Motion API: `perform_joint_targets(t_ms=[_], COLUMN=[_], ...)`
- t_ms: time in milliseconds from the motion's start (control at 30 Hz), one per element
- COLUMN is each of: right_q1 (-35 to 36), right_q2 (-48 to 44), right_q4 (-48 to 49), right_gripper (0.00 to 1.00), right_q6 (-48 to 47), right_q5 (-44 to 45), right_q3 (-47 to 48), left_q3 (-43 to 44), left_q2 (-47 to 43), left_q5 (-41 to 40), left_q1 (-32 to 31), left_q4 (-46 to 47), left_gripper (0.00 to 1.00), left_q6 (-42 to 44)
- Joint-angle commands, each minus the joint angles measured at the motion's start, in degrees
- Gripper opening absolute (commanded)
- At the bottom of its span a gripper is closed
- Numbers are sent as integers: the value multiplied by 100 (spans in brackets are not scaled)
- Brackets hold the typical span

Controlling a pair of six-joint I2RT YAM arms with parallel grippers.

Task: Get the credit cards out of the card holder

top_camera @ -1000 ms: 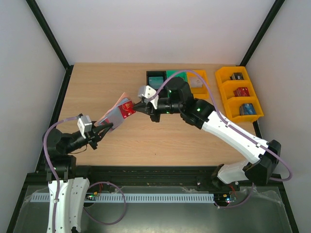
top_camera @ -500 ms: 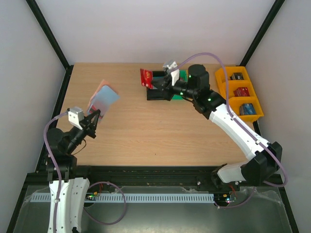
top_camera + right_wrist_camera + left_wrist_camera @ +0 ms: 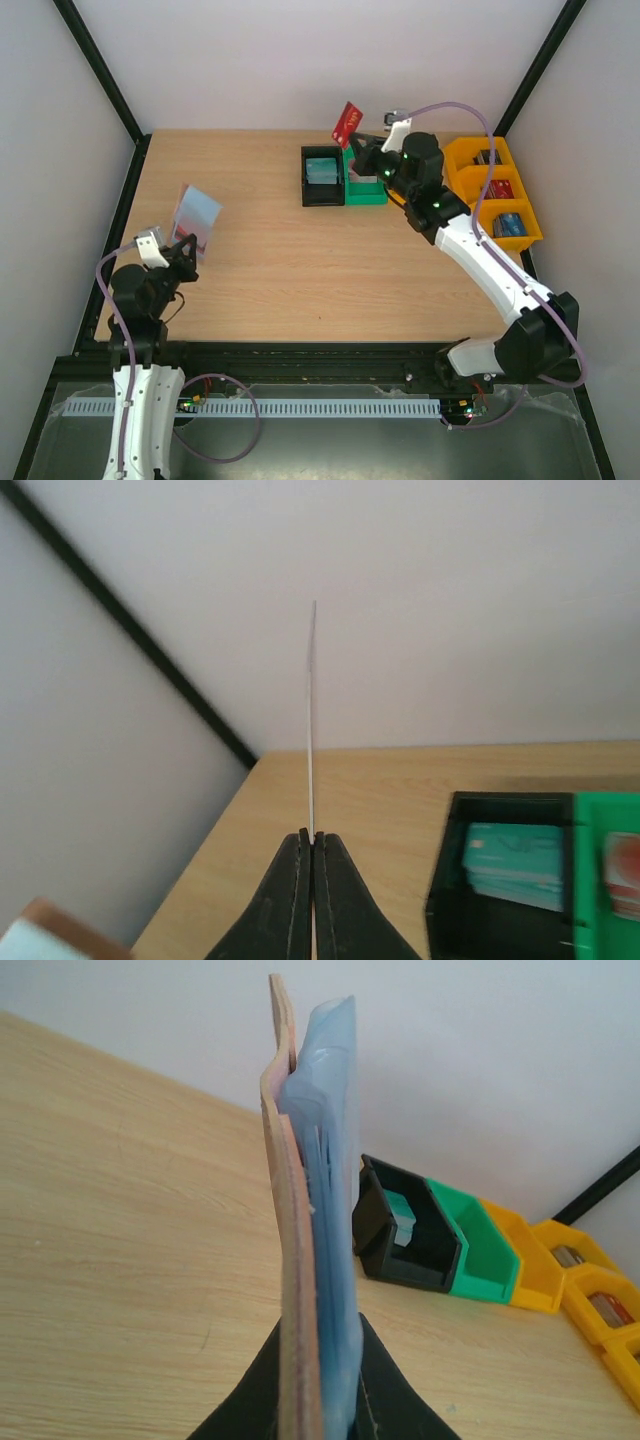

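My left gripper point(image 3: 183, 247) is shut on the card holder point(image 3: 196, 217), held upright above the table's left side. In the left wrist view the card holder point(image 3: 305, 1260) stands edge-on between the fingers, tan leather on the left, blue-grey lining on the right. My right gripper point(image 3: 362, 145) is shut on a bright red credit card point(image 3: 346, 124), held high above the green bin. In the right wrist view the card point(image 3: 311, 730) shows only as a thin edge rising from the closed fingers. Pale teal cards point(image 3: 321, 169) lie in the black bin.
A black bin point(image 3: 308, 190) and a green bin point(image 3: 365, 192) stand at the back centre, the green one holding a reddish card point(image 3: 622, 875). An orange bin point(image 3: 458, 175) with red, black and blue blocks is at the back right. Walls enclose the table on three sides.
My right gripper has carried the red card from the holder rightward and up, over the bins. My left gripper has drawn back to the left with the card holder.
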Motion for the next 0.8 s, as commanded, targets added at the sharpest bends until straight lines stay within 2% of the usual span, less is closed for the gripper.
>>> perform_joint_targets(t_ms=[0, 167, 400, 533, 767], right_q1=[-174, -425, -740, -1258, -2149], right_q2=[-419, -752, -947, -1068, -1032], right_q4=[411, 383, -75, -204, -642], right_gripper=[2, 1, 2, 1, 2], right_q6=[1013, 1704, 2085, 2534, 2545], right_q5=[1329, 1890, 2356, 2030, 1405], right_q3=[-291, -627, -680, -725, -603], left_q3=[-47, -150, -332, -439, -520], left_q2=[-92, -394, -780, -1015, -1039], left_q5=[-444, -913, -1137, -1185, -1134], left_q1=[33, 33, 28, 29, 32], left_q4=[518, 597, 629, 765, 865], left_gripper=[2, 2, 2, 2, 2], left_q6=[-103, -75, -76, -83, -136])
